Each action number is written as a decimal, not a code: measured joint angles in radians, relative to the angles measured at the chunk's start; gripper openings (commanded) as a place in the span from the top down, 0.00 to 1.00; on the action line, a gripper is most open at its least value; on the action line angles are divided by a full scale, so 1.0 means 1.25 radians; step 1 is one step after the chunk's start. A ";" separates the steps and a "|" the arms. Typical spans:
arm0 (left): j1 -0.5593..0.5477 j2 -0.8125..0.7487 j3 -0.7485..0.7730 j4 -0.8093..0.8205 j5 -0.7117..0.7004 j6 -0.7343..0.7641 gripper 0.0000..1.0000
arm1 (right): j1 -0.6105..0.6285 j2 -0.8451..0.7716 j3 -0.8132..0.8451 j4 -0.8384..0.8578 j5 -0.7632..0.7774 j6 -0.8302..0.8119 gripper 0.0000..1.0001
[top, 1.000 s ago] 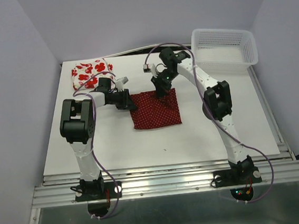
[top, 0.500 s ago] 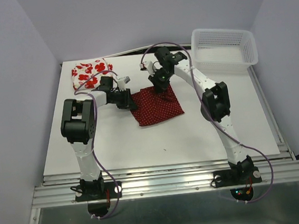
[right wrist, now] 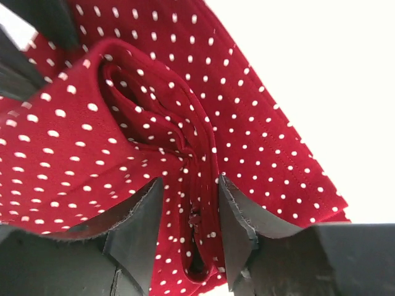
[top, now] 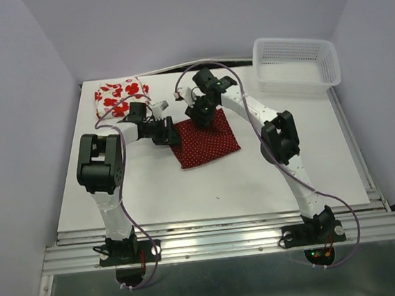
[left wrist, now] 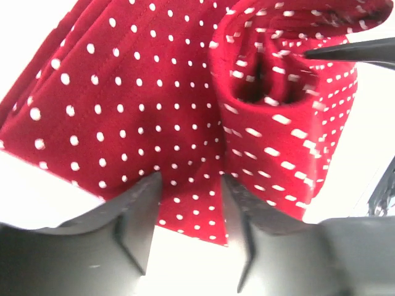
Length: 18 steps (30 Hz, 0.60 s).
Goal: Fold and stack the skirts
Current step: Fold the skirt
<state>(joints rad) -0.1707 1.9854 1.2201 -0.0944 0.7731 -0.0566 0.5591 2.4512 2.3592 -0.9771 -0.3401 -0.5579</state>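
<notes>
Right now the dotted skirt (top: 208,147) lies folded near the middle of the surface (top: 257,184), a roughly square red pad turned a little askew. My left arm reaches in over its left edge, my right arm over its far edge.

My left claw (left wrist: 190,185) sits low at the skirt's far left corner with its jaws parted to a middling gap. From the left wrist the flat edge of the cloth shows through that gap, lying loose between the fingers (left wrist: 139,209), so this claw holds nothing.

My right claw (right wrist: 190,185) hangs over the far edge just beside the left one, and its jaws stand apart too. From the right wrist a rolled ridge of cloth runs up between the fingers (right wrist: 244,213), slack and not squeezed. That ridge is a bunched fold standing up from the otherwise flat skirt, between the two claws. The tip of the other claw shows at the edge of each wrist view.

The floral skirt (top: 118,96) rests folded at the far left corner of the surface, apart from the dotted skirt, so the two are not yet stacked. A basket (top: 303,82) stands at the far right corner, well apart from both skirts
</notes>
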 measured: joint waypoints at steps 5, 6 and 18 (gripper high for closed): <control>0.030 -0.067 -0.041 0.005 -0.038 -0.036 0.33 | 0.004 0.000 -0.042 0.026 0.028 0.002 0.41; 0.034 -0.081 -0.044 0.004 -0.049 -0.041 0.32 | 0.004 0.000 -0.042 0.038 0.042 0.006 0.33; 0.046 -0.272 -0.090 0.008 -0.050 -0.057 0.26 | -0.028 -0.069 -0.055 0.220 0.139 0.076 0.12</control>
<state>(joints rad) -0.1127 1.6455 1.1080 -0.0849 0.7101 -0.1280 0.5243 2.3650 2.2906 -0.7025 -0.1665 -0.4625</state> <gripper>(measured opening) 0.703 0.905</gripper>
